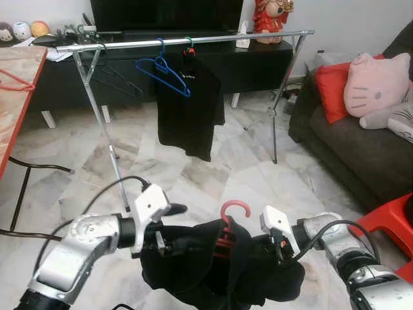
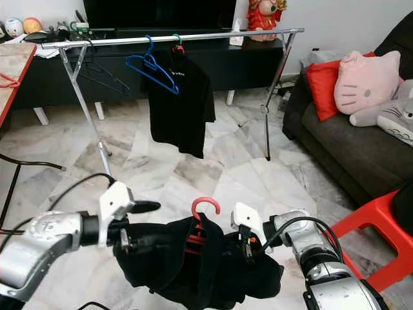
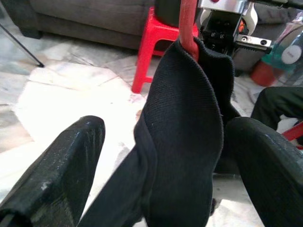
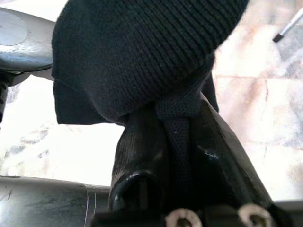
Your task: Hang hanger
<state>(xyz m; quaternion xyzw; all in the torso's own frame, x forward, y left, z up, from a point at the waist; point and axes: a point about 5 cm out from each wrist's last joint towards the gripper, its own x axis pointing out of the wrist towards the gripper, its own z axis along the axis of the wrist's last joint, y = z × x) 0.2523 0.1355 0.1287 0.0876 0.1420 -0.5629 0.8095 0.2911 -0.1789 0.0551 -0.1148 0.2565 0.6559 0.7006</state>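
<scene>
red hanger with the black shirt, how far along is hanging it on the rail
Done: the black garment is already on the red hanger. In hand: the right gripper alone holds it up, low and short of the rack; the right's jaws pinch fabric, the left's stand open around it. Left: lift its hook onto the silver rail, beside the hung black shirt.

Red hanger (image 1: 233, 213), black garment (image 1: 213, 265)

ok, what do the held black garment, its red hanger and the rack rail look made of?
Black garment: matte knit fabric; ribbed weave visible in the wrist views. Red hanger: smooth, slightly glossy, probably plastic or coated wire. Silver rack rail: shiny metal tube, likely steel or aluminium.
</scene>
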